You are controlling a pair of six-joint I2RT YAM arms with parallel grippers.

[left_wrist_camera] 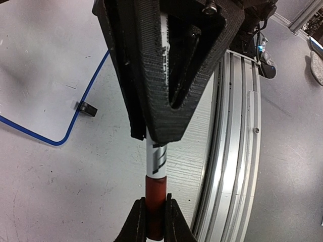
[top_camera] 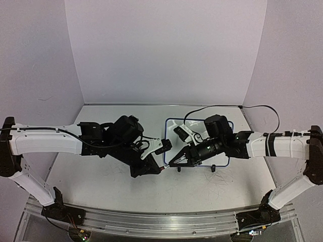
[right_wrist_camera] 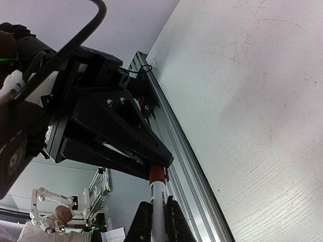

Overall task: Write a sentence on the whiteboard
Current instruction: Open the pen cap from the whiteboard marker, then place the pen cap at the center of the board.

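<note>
Near edge: aluminium rail [top_camera: 151,222] runs along the front of the table [top_camera: 91,176], with the 2 arm bases bolted to it at left and right.

Mid-table: left arm [top_camera: 45,141] and right arm [top_camera: 282,143] reach inward, and their tips meet near the centre line.

Left claw [left_wrist_camera: 155,204]: both fingers pressed together on the red cap [left_wrist_camera: 155,189] of a marker [left_wrist_camera: 156,159]. Grip is at the cap end only.

Right claw [right_wrist_camera: 157,204]: both fingers clamped on the marker's white barrel, which carries black print. The claw points straight at the left claw.

The marker spans the short gap between the 2 claws, cap toward the left claw and barrel toward the right. It is held up off the table. Cap and barrel look joined, with no gap visible between them.

Whiteboard [left_wrist_camera: 30,75]: lies flat on the table just beyond and to the right of the meeting point. Its near-left corner sits just beside the claws, not touching them. The thin blue rounded frame is visible, with 2 black feet [left_wrist_camera: 87,107] at its near edge. In the top view the right arm's wrist covers most of the board face. I cannot tell whether any writing is on it. The corner seen from the left wrist is plain white.

Behind the board: a black cable [top_camera: 252,107] loops from the right arm toward the back corner. The pale back wall [top_camera: 161,50] is beyond.
</note>
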